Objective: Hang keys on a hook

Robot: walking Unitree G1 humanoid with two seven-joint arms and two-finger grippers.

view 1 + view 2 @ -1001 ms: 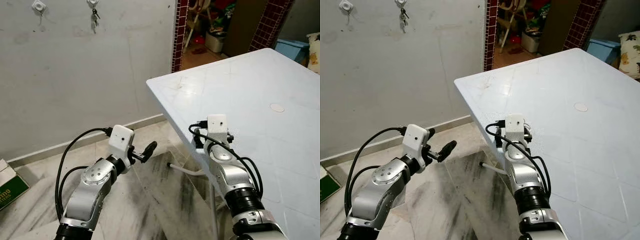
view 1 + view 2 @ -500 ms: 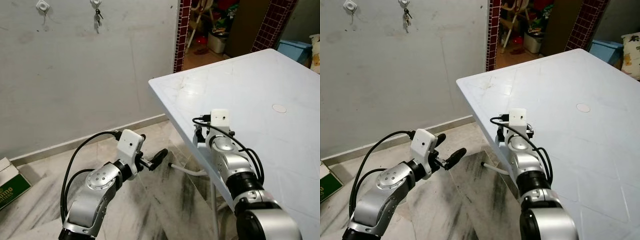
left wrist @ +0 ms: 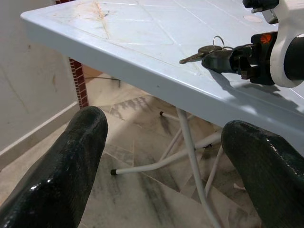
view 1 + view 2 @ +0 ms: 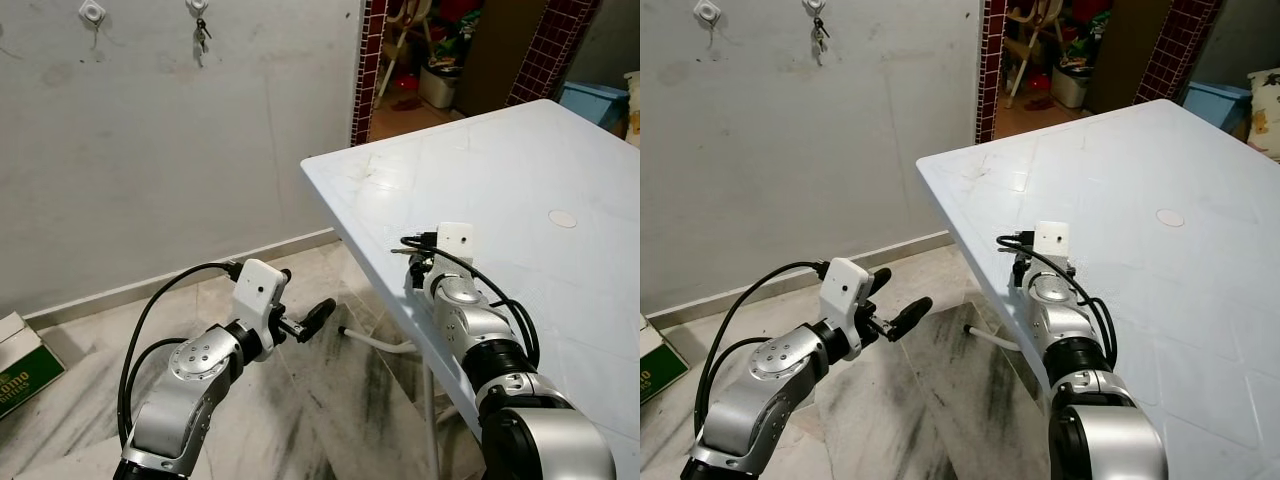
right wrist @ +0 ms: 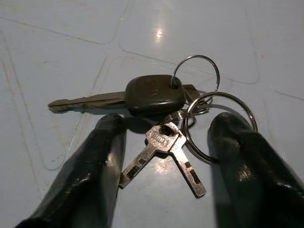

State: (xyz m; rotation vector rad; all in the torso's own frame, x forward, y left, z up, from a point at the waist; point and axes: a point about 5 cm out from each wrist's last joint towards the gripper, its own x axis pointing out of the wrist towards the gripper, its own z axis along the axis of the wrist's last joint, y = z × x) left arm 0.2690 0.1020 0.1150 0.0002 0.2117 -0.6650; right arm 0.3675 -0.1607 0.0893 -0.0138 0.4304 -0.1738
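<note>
Task early: keys (image 5: pixel 161 121) not yet gripped, nothing lifted, walk to wall left.

Far left, high on rough grey plaster wall (image 4: pixel 150 150): bare white hook (image 4: pixel 92 12); beside it second hook (image 4: pixel 197 6), already carrying other keys.

Left gripper (image 4: pixel 308 318) idle over marbled floor, glossy black fingers spread.

White plastic table (image 4: pixel 520 160), smooth, moulded grid lines.

Right gripper (image 5: pixel 164 164) low over table edge, fingers spread, straddling keys; keys flat on table: dark-headed long key, two small metal keys, thin wire rings.

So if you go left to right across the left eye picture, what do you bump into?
Green box → left gripper → right gripper → blue bin.
</note>
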